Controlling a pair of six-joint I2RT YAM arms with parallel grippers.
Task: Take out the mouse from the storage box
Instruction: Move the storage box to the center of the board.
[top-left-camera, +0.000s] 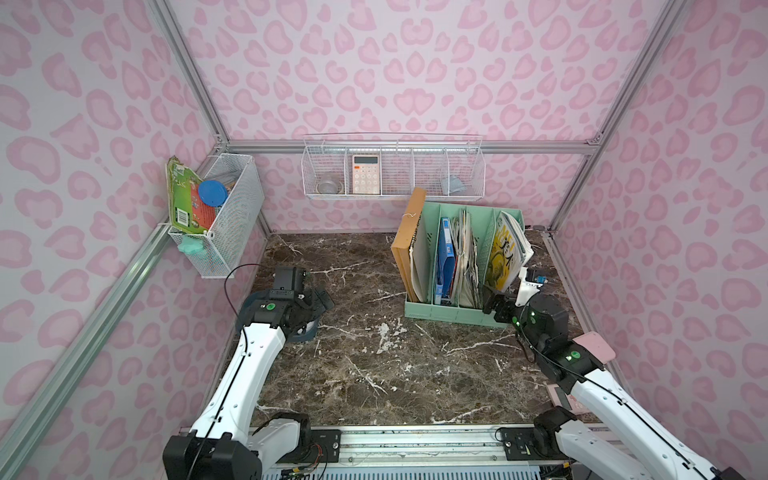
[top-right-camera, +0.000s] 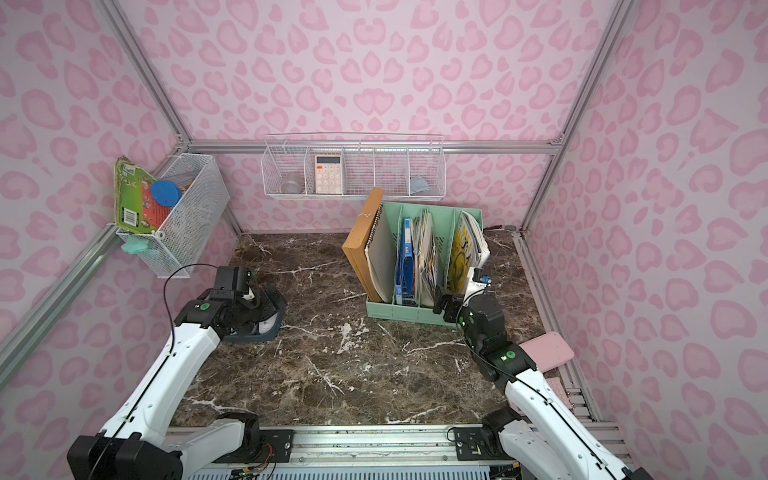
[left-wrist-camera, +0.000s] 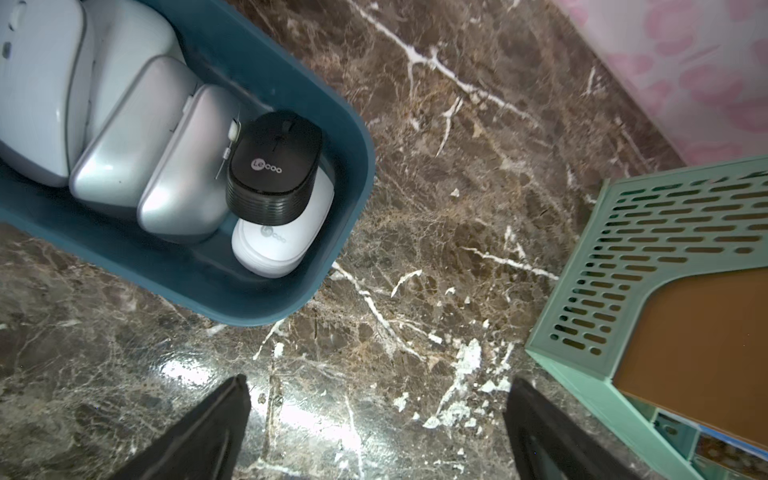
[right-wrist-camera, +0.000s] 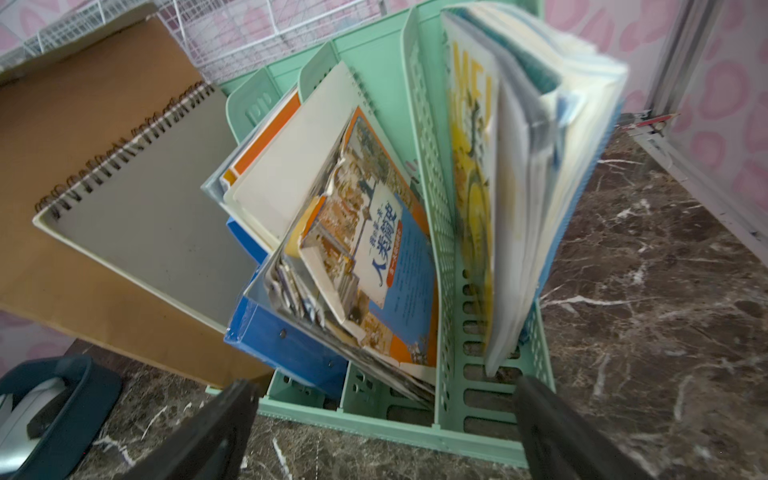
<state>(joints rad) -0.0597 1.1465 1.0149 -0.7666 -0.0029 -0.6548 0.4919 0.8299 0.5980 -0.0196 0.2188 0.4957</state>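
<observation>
Plastic, smooth and dark teal, makes the storage box (left-wrist-camera: 353, 137), round-cornered, on the brown marbled counter (left-wrist-camera: 457, 208). A black mouse (left-wrist-camera: 274, 162) with a ribbed edge lies in it on a white mouse (left-wrist-camera: 282, 249), beside shiny silver mice (left-wrist-camera: 183, 178). The left end effector (left-wrist-camera: 378, 378) and right end effector (right-wrist-camera: 386, 380) are spread apart, holding nothing. In both top views the left arm (top-left-camera: 253, 353) hides most of the box.
</observation>
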